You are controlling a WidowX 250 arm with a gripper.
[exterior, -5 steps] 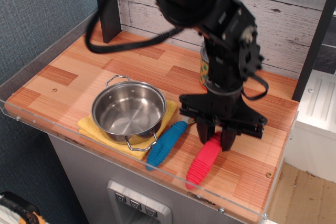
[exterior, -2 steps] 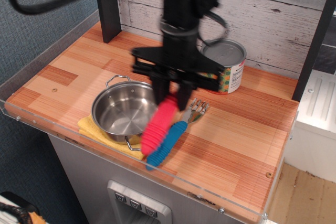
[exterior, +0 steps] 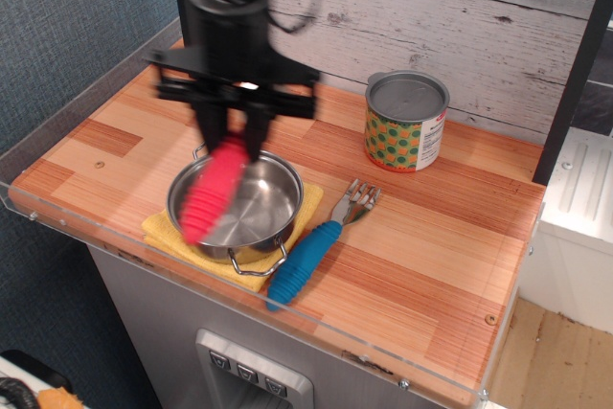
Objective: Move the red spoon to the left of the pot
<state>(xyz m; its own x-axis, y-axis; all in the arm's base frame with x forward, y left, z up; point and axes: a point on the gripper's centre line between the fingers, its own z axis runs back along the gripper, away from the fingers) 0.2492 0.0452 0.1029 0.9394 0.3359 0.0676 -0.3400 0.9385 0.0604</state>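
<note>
My gripper is shut on the red spoon and holds it in the air above the pot. Only the thick ribbed red handle shows, hanging down and to the left over the pot's left rim; the metal bowl is hidden between the fingers. The gripper and spoon are blurred by motion. The small shiny steel pot with wire loop handles stands on a yellow cloth near the front edge of the wooden counter.
A blue-handled metal fork lies right of the pot. A patterned tin can stands at the back right by the plank wall. A clear plastic rim edges the counter's front and left. A black post stands behind.
My gripper lifted the red spoon off the counter right of the fork and carried it leftward, past the fork and over the pot. The tin can came back into view.
</note>
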